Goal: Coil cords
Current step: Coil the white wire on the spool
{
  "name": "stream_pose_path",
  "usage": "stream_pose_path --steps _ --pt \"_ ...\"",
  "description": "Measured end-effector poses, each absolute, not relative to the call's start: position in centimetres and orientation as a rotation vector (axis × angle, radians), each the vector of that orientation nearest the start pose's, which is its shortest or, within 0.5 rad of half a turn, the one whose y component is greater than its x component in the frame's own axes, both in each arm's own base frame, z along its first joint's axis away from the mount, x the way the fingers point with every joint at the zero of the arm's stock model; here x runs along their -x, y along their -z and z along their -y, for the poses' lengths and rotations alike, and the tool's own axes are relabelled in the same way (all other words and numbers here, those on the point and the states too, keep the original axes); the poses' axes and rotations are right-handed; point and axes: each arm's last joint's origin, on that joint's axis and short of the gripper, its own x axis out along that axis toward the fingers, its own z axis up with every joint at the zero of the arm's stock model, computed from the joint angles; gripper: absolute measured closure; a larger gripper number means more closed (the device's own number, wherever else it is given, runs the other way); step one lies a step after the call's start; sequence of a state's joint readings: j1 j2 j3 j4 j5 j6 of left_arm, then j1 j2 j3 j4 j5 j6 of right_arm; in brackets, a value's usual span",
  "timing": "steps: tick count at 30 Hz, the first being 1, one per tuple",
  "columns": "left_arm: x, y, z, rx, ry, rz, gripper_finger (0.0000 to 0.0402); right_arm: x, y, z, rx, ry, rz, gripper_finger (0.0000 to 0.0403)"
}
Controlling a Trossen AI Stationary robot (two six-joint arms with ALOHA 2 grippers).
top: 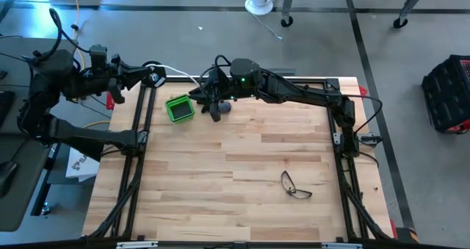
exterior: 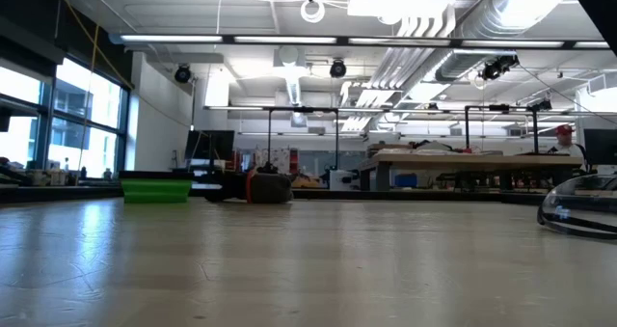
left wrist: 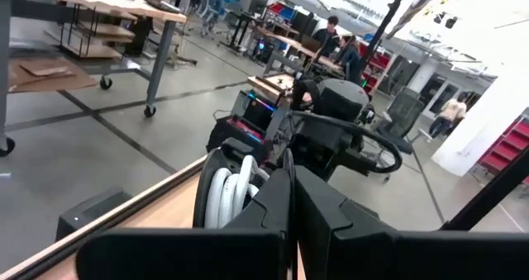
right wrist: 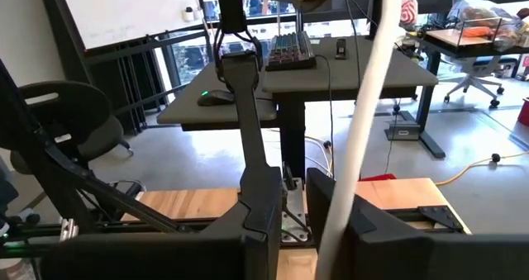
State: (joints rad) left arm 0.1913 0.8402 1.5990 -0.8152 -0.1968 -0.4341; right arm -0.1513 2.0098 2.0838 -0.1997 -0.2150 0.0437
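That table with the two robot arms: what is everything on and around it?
white cord: one, white, running between the two grippers along the table's far edge
reel: one, black with white cord wound in, at the left gripper
bin: one, green, far left of table
eyeglasses: one pair, dark, near right of table
table: one, light wood
left gripper: jaws shut on the reel, far left corner
right gripper: jaws around the white cord, beside the bin

I am working in a big open robotics lab or workshop, with ducts and pipes running under a bare ceiling and strip lights glowing overhead. Rolling workbenches, a whiteboard and a desk carrying a keyboard are standing on the concrete floor around my wooden surface, and people are sitting at distant benches.
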Motion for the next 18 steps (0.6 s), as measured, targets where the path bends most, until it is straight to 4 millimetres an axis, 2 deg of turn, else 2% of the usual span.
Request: stream_pose_path --steps 9,18 --pt "-7.0 -50.46 -1.93 0.436 -0.403 -0.007 0.0402 -46.29 -40.86 6.43 -0.066 -0.061 -0.125 0.035" --pt "-6.88 -50.68 -1.9 0.46 -0.403 -0.016 0.0401 -46.29 -41.18 6.82 -0.032 -0.01 -0.09 0.0317"
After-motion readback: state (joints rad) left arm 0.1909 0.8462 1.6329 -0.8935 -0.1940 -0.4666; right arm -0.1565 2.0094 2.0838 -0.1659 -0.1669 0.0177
